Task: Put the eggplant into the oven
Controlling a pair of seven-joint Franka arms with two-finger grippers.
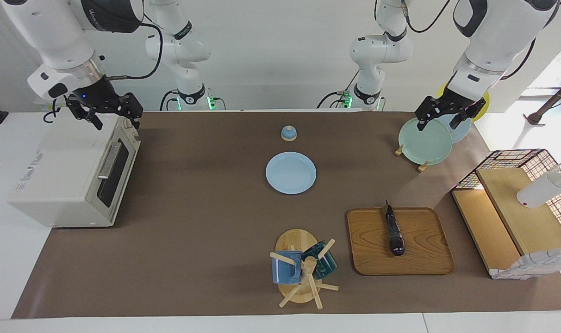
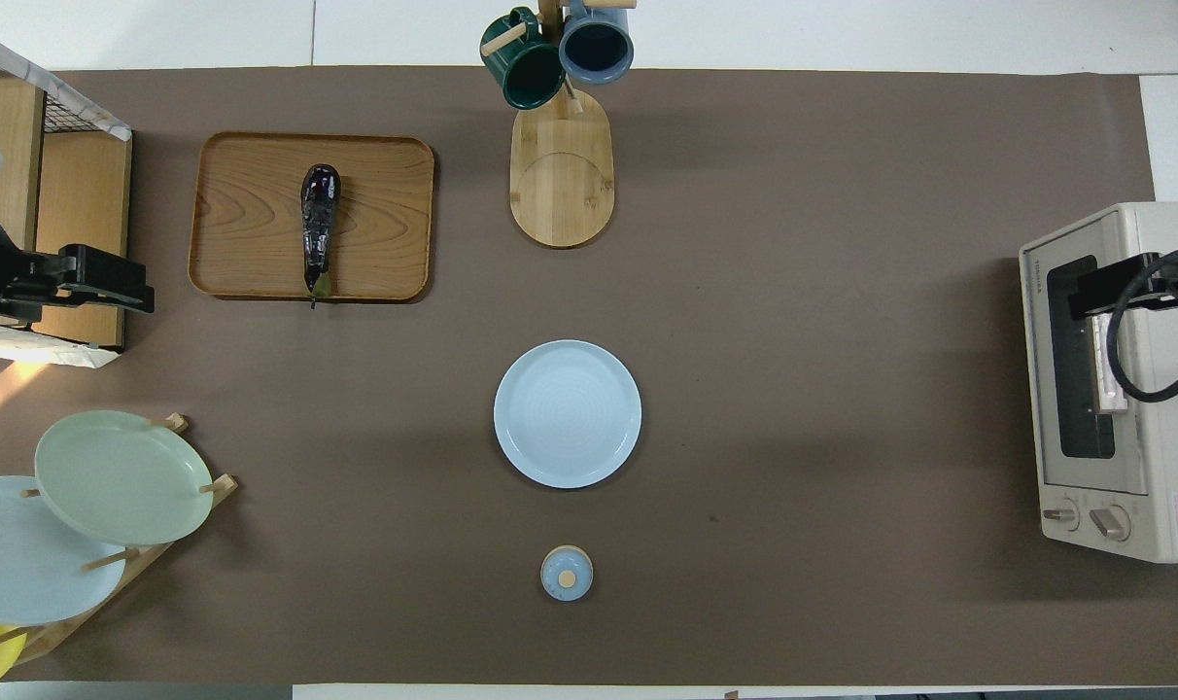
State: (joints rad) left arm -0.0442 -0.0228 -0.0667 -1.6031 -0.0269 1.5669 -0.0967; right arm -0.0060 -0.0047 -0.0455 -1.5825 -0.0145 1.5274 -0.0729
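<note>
On the wooden tray (image 1: 401,259) toward the left arm's end of the table lies the eggplant (image 1: 394,231), its long axis running toward and away from the robots, stem end nearer them. The left tool (image 1: 442,121) hangs spread near the plate rack (image 1: 421,165), so it looks the better placed. The right tool (image 1: 109,118), also spread, hovers over the closed oven (image 1: 72,175).

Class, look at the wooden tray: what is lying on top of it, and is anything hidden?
Only the eggplant lies on the wooden tray, stem end toward the robots. The rest of the tray is bare wood. The strip of tray under the eggplant is covered.
</note>
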